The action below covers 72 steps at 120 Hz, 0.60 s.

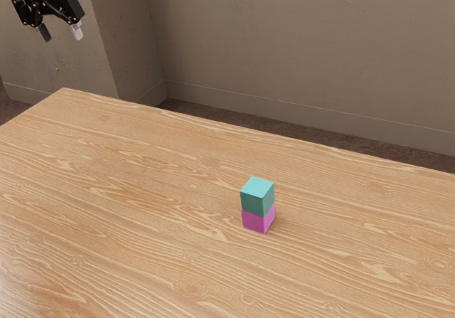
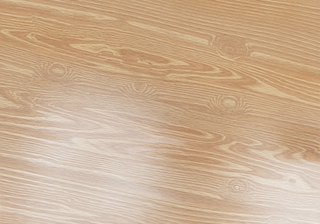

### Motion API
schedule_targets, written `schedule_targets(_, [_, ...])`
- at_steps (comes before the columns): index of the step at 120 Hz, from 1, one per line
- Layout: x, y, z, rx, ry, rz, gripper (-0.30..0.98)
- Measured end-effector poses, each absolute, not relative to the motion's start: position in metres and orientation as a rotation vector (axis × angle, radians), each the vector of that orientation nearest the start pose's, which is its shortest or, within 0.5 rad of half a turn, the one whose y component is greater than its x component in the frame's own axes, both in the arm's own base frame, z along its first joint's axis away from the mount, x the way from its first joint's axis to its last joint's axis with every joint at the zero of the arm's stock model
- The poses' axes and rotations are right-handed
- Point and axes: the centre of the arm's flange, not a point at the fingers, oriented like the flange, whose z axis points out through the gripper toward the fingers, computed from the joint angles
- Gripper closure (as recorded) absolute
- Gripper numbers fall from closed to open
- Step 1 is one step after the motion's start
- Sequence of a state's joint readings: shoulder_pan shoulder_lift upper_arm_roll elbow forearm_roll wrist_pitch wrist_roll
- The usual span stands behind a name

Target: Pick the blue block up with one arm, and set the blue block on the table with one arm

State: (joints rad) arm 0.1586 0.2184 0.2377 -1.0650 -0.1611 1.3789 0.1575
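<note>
In the exterior view, your gripper (image 1: 61,32) hangs with its jaws parted, holding nothing. At its four o'clock, your blue block (image 1: 257,197) sits level on the pink block (image 1: 257,220), roughly cubic, one upright edge facing about five o'clock. Your wrist view gives the table's (image 2: 150,78) knots and pale glare.

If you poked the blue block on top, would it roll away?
The blue block probably wouldn't roll, since its sides look flat. A push might slide or tip it off the pink block, which looks no wider. Its crisp, straight edges suggest it's stiff, not squashy.
</note>
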Motion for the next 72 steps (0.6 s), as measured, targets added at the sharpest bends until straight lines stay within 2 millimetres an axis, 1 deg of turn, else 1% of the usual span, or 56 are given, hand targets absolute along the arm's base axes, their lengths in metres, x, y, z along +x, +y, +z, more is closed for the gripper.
schedule_targets(26, [0.559, 0.188, 0.718, -3.194, -0.304, -0.203, 0.02])
schedule_targets(29, [0.551, 0.183, 0.739, -3.177, -0.288, -0.265, 0.02])
schedule_targets(32, [0.535, 0.172, 0.772, -3.150, -0.258, -0.361, 0.02])
schedule_targets(36, [0.505, 0.146, 0.820, -3.111, -0.186, -0.495, 0.02])
schedule_targets(38, [0.494, 0.131, 0.837, -3.093, -0.142, -0.543, 0.02])
schedule_targets(40, [0.485, 0.116, 0.850, -3.078, -0.096, -0.577, 0.02])
schedule_targets(43, [0.476, 0.095, 0.863, -3.062, -0.021, -0.609, 0.02])
schedule_targets(48, [0.470, 0.062, 0.872, -3.049, 0.106, -0.626, 0.02])
schedule_targets(52, [0.477, 0.039, 0.866, -3.030, 0.188, -0.593, 0.02])
schedule_targets(56, [0.489, 0.016, 0.852, -3.021, 0.267, -0.531, 0.02])
schedule_targets(58, [0.495, 0.006, 0.841, -3.019, 0.305, -0.491, 0.02])
schedule_targets(61, [0.513, -0.008, 0.817, -3.023, 0.349, -0.410, 0.02])
schedule_targets(63, [0.525, -0.012, 0.801, -3.025, 0.364, -0.359, 0.02])
schedule_targets(65, [0.536, -0.009, 0.786, -3.029, 0.358, -0.312, 0.03])
schedule_targets(67, [0.548, 0.003, 0.770, -3.035, 0.327, -0.263, 0.03])
schedule_targets(69, [0.558, 0.025, 0.755, -3.043, 0.272, -0.220, 0.03])
schedule_targets(72, [0.567, 0.065, 0.735, -3.054, 0.173, -0.164, 0.03])
